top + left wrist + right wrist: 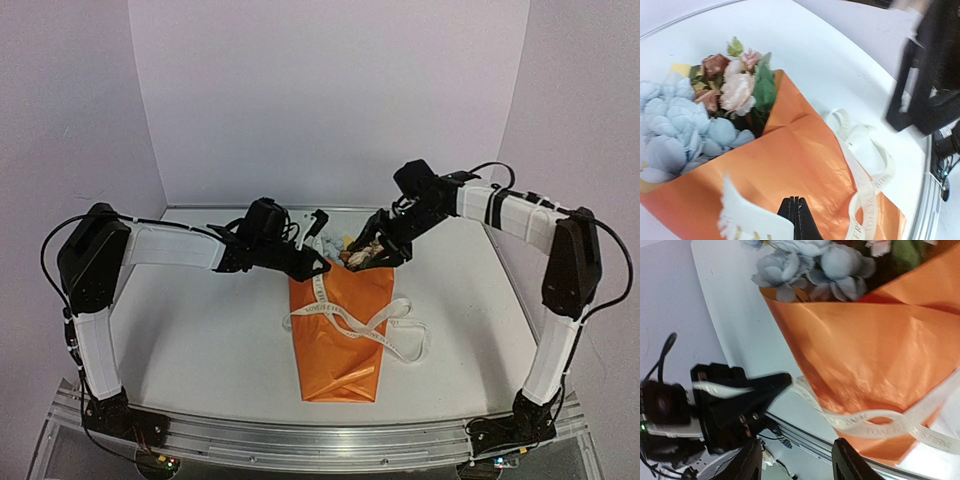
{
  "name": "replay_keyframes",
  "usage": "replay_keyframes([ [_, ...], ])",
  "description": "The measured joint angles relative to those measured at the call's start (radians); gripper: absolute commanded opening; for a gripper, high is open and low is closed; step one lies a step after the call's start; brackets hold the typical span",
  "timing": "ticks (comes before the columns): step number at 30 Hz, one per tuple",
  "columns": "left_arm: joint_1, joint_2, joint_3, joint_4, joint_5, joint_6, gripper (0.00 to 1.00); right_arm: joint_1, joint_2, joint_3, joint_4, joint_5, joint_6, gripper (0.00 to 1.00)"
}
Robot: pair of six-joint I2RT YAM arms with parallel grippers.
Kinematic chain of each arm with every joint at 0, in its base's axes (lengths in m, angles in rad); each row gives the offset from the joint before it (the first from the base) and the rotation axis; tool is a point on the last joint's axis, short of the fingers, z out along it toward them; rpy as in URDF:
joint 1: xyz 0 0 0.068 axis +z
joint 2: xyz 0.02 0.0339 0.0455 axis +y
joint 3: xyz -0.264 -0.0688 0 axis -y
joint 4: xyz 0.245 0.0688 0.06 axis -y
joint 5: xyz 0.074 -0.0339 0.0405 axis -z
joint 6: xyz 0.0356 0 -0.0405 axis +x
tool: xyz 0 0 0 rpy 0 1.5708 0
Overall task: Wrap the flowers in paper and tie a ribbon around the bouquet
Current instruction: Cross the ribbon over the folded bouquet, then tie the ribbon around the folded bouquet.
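Lying on the white table (200,330) between your two arms, the bouquet (338,345) points its narrow end toward the arm bases and its wide end toward the back wall. The orange paper (805,165) is folded into a cone around the flowers (690,125). Their pale blue, cream-pink and brown blooms crowd out of the open mouth. In the left wrist view a sliver of pale yellow backing shows behind them.

The ribbon (385,325) lies loosely across the middle of the cone and crosses over itself. Its slack loops spill onto the table to the right of the bouquet.

Your left gripper (320,266) sits at the cone's upper left edge, just beside the blooms, closed on the ribbon's end. The left wrist camera shows a frayed white tip sticking out beside the black fingers (789,207), which are pressed together. The right wrist camera shows the lettered band running from that fingertip across the orange paper.

Your right gripper (797,450) hovers at the wide end, to the right of the blooms. Its fingers are spread apart with nothing between them, and its camera looks along the cone. The two grippers stand near each other on either side of the bouquet's mouth, apart and not touching.
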Motion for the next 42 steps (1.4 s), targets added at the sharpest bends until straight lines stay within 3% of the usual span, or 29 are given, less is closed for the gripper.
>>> replay_keyframes([
  [8, 0.022, -0.039, -0.049, 0.015, -0.112, -0.062, 0.00, -0.019, -0.306, -0.402, -0.068, 0.205, -0.244, 0.66],
  [13, 0.030, -0.050, -0.049, 0.014, -0.154, -0.084, 0.00, -0.019, -0.348, -0.593, -0.090, 0.350, -0.352, 0.67],
  [21, 0.030, -0.058, -0.049, -0.003, -0.179, -0.102, 0.00, -0.019, -0.334, -0.695, -0.017, 0.495, -0.461, 0.62],
  [29, 0.030, -0.069, -0.049, -0.020, -0.188, -0.108, 0.00, -0.026, -0.207, -0.701, 0.130, 0.545, -0.492, 0.43],
  [36, 0.035, -0.087, -0.049, -0.034, -0.199, -0.123, 0.00, -0.033, -0.155, -0.689, 0.180, 0.551, -0.471, 0.00],
  [42, 0.036, -0.127, -0.071, -0.057, -0.259, -0.162, 0.00, -0.038, -0.185, -0.681, 0.129, 0.597, -0.457, 0.00],
])
